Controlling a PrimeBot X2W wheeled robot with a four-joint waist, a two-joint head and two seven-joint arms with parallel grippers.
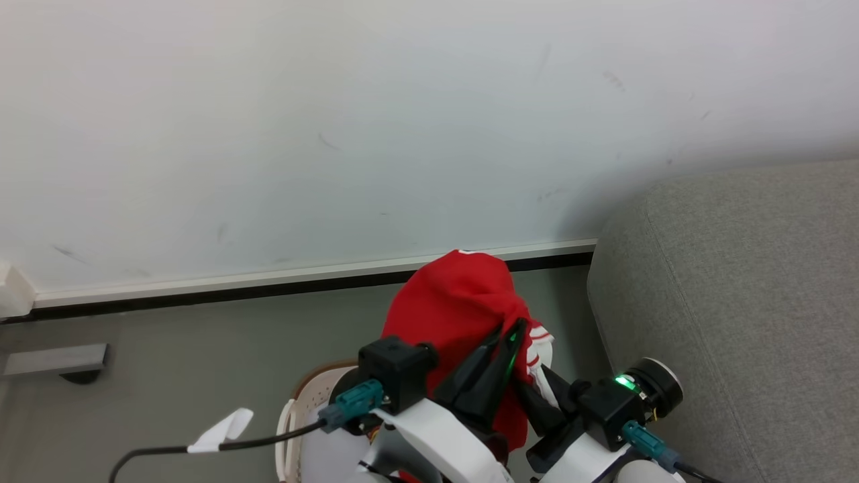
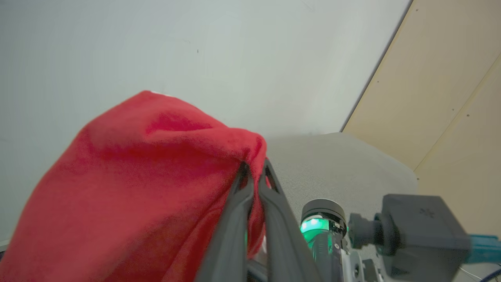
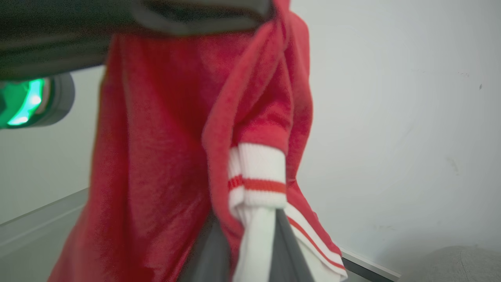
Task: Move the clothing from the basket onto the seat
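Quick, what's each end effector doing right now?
Left end effector: closed, holding the red garment.
Right end effector: closed, holding the garment's white cuff.

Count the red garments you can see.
1: the red garment, held aloft by the left pincer and the right pincer, left of the seat. Others may lie hidden in the basket behind the arms.

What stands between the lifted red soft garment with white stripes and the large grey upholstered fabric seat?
Nothing visible does. The red fabric garment, pinched by left gripper and right gripper, hangs beside the grey upholstered seat; bare floor lies between.
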